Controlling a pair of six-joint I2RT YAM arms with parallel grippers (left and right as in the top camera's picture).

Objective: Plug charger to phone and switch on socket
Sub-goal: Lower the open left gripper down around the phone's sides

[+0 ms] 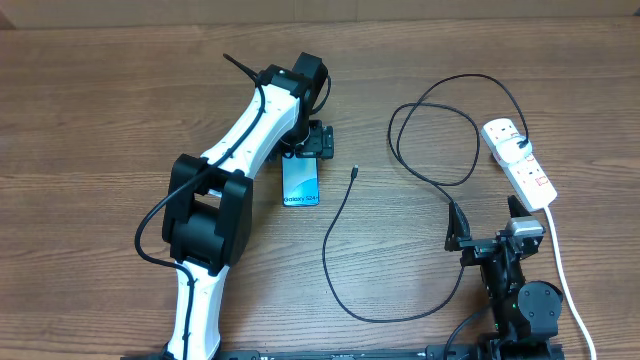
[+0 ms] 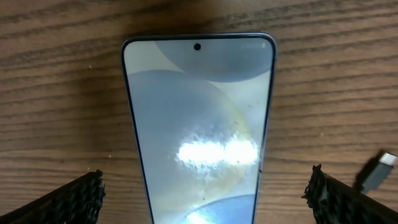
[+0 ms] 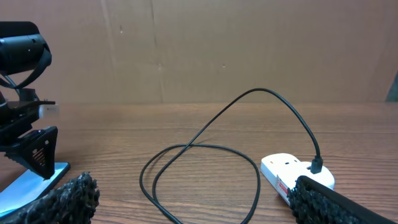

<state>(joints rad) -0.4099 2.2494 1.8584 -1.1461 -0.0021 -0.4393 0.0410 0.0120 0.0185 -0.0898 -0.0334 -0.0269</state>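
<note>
Both sets of jaws are standing wide apart and gripping nothing. The left gripper (image 2: 205, 198) is hovering over the phone (image 1: 300, 182), one finger on each side of it and neither touching it, while the right gripper (image 3: 199, 202) is waiting well above the table at the near right. The phone is lying flat, screen up, on the table (image 1: 100, 100) just left of centre. The charger cable (image 1: 345, 220) is trailing in loose loops, its small tip (image 1: 355, 172) lying just right of the phone and apart from it, and its black plug (image 1: 521, 142) is already sitting in a white charger plugged into the power strip (image 1: 520, 165) at the far right. A white cord (image 1: 562, 260) is running from the strip toward the near edge. Judgement: the cable is looking light and limp, so the tip is likely to droop; take hold on the stiffer moulded part right behind the tip. The phone is looking slim and glassy, and it is probably going to slide on the wood; brace it by its long edges. Its port is not showing.
</note>
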